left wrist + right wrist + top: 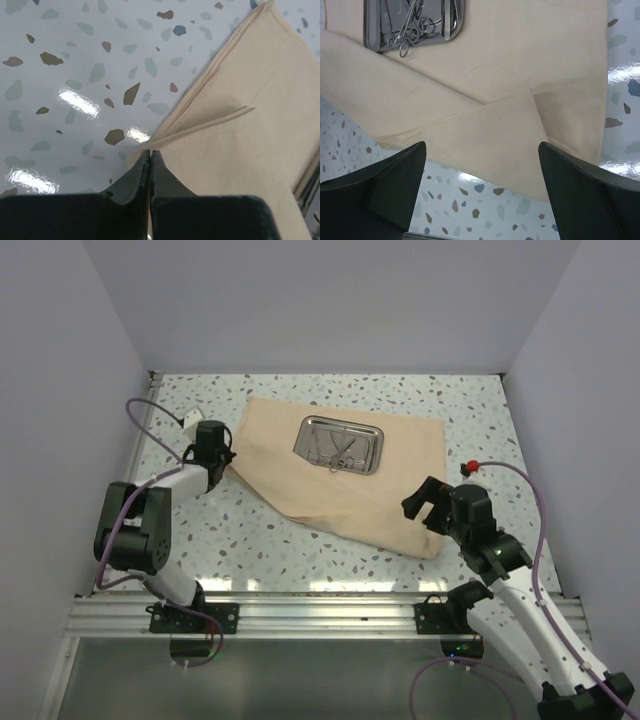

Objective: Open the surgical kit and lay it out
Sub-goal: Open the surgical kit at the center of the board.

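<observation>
The beige cloth wrap (330, 490) lies spread on the speckled table, partly unfolded, with a folded flap towards its near right corner (490, 130). The steel tray (301, 445) sits on it near the back, holding thin silver scissor-like instruments (340, 452). My left gripper (223, 462) is shut at the cloth's left corner, with cloth pinched between its fingertips (150, 151) low over the table. My right gripper (427, 510) is open and empty, hovering above the cloth's near right corner (482, 150). The tray (370, 44) and instruments (412, 32) show at the top left of the right wrist view.
A white wrist camera is mounted on my left arm. Grey walls close the table on three sides. A metal rail (320, 615) runs along the near edge, bearing both arm bases.
</observation>
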Robot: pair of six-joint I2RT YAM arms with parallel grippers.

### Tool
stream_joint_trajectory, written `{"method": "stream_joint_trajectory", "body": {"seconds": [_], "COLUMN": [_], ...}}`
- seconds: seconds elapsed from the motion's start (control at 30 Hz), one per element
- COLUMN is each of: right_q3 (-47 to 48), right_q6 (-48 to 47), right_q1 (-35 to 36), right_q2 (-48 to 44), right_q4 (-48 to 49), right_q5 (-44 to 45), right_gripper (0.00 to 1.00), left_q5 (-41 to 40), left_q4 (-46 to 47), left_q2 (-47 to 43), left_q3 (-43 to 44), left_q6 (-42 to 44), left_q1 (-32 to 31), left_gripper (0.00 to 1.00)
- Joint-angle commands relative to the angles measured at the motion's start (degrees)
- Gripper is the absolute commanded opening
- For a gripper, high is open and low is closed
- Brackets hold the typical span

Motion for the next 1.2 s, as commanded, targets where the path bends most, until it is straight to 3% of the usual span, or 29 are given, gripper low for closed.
{"method": "stream_joint_trajectory", "body": {"seconds": [0.0,0.23,0.37,0.47,0.53,0.57,0.7,1.0,1.17], "right_q3": [2.69,3.65,4.27,5.06,5.5,5.5,4.89,4.27,4.88], "right_q6": [-1.49,-1.93,-2.36,-2.54,-2.45,-2.45,-2.54,-3.42,-4.12], "right_q1": [-0.03,-0.12,-0.12,-0.12,-0.12,-0.12,-0.03,-0.03,-0.12], "right_q2": [0.48,1.27,1.8,2.41,2.85,2.85,2.24,3.99,6.72], "right_q4": [2.81,4.13,4.74,4.65,4.83,4.83,4.74,5.7,6.06], "right_q5": [0.32,-1.52,-2.58,-2.93,-3.9,-4.07,-3.29,-1.53,-1.09], "right_gripper": [0.99,0.98,0.98,0.98,0.99,0.98,0.98,0.98,0.98], "left_q5": [-0.16,0.36,0.1,-0.08,0.97,3.24,8.53,6.25,6.16], "left_q4": [0.51,-15.2,-19.45,-18.23,-16.74,-15.94,-7.01,3.91,6.3], "left_q2": [-10.31,-29.37,-38.09,-38.03,-31.98,-29.43,-17.74,-12.1,-9.46], "left_q3": [-0.5,-5.42,-9.99,-11.58,-10.35,-9.82,-9.03,-12.1,-13.25], "left_q6": [3.21,3.3,2.85,3.73,3.82,3.74,2.95,-2.06,-4.09], "left_q1": [0.61,-1.06,-1.94,-1.94,-2.03,-1.94,-2.55,-11.6,-11.78], "left_gripper": [0.0,0.0,0.04,0.38,0.61,0.67,0.7,0.68,0.66]}}
